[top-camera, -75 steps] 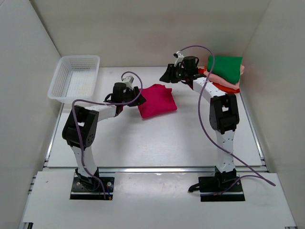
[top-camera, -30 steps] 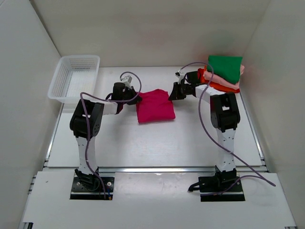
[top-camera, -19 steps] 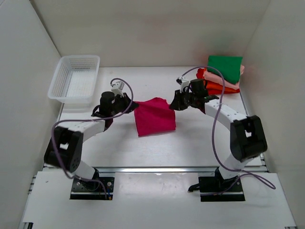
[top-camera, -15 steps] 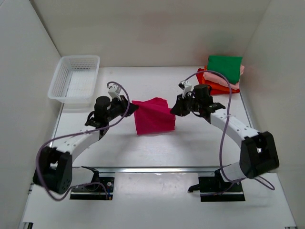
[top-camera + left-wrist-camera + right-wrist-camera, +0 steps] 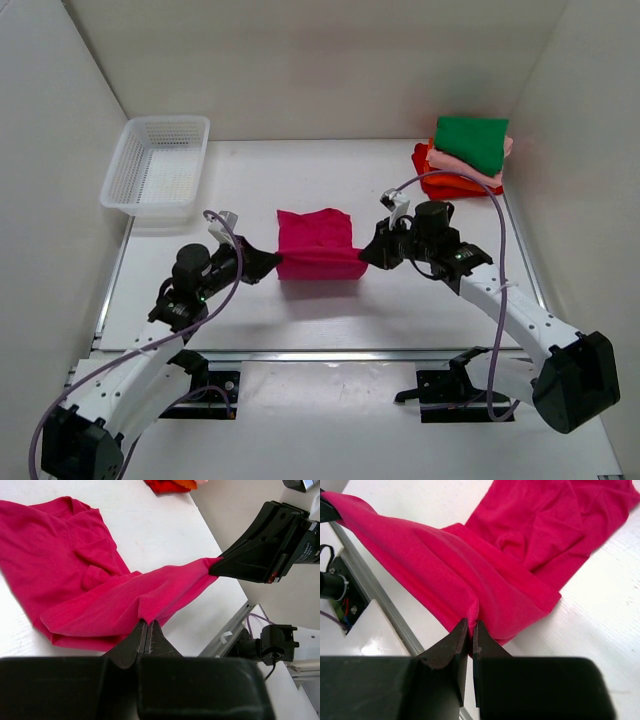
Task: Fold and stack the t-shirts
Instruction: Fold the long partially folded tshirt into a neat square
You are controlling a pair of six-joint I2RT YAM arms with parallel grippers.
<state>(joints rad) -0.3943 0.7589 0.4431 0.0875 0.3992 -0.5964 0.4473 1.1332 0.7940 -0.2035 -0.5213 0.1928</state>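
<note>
Gripper L (image 5: 272, 265): clenched on near-left corner of magenta t-shirt (image 5: 315, 238); wrist view shows fingertips pinched tight w/ cloth bunched btwn them.
Gripper R (image 5: 368, 256): clenched on near-right corner of same shirt; jaws closed to a thin slit over a fold of cloth.
Shirt position: mid-table; near edge taut btwn the two grippers and raised above table (image 5: 400, 310); far part lies wrinkled on the surface.
Arms: both reach low from near bases, meeting shirt from left & right.
Folded stack (image 5: 430, 170): far-right corner, well apart from grippers; green t-shirt (image 5: 472, 142) on top, w/ light pink, orange & red layers below.
Basket (image 5: 160, 165): white mesh, far left, well apart from shirt.
</note>
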